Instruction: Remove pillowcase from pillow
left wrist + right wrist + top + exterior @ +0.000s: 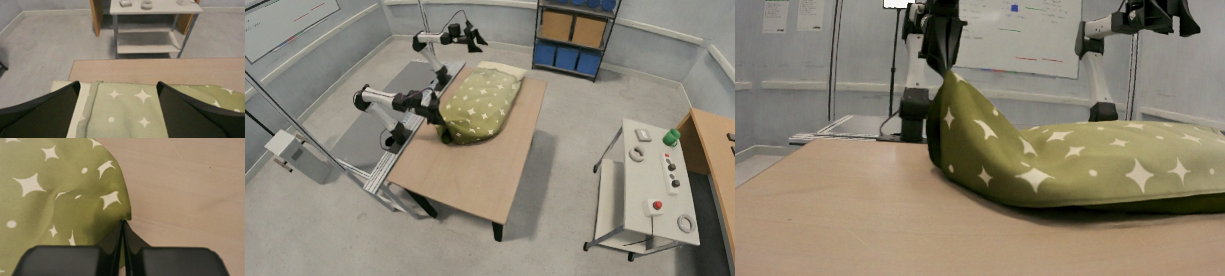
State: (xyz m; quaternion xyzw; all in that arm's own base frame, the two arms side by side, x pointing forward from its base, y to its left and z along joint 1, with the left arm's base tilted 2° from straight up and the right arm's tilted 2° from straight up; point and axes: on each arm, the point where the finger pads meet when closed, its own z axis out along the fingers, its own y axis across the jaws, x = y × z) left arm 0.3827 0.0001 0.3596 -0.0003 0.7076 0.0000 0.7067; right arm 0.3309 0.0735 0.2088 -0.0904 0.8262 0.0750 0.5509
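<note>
The green pillowcase (477,102) (1085,155) (129,108) (71,209) with pale stars covers most of the pillow. The pale cream end of the pillow (501,68) (83,96) sticks out past the hem at the far end in the top view. My right gripper (444,125) (946,71) (122,222) is shut on the closed end of the pillowcase and holds that fabric pulled up in a peak above the table. My left gripper (484,47) (1182,31) (118,82) is open and empty, high near the cream end. The rest of the pillow is hidden inside the case.
The wooden table (460,185) (860,215) (123,71) (184,199) extends past the held end. The pillow's cream end lies at the table's far short edge in the top view. A white trolley (645,185) (151,49) stands apart from the table's long edge.
</note>
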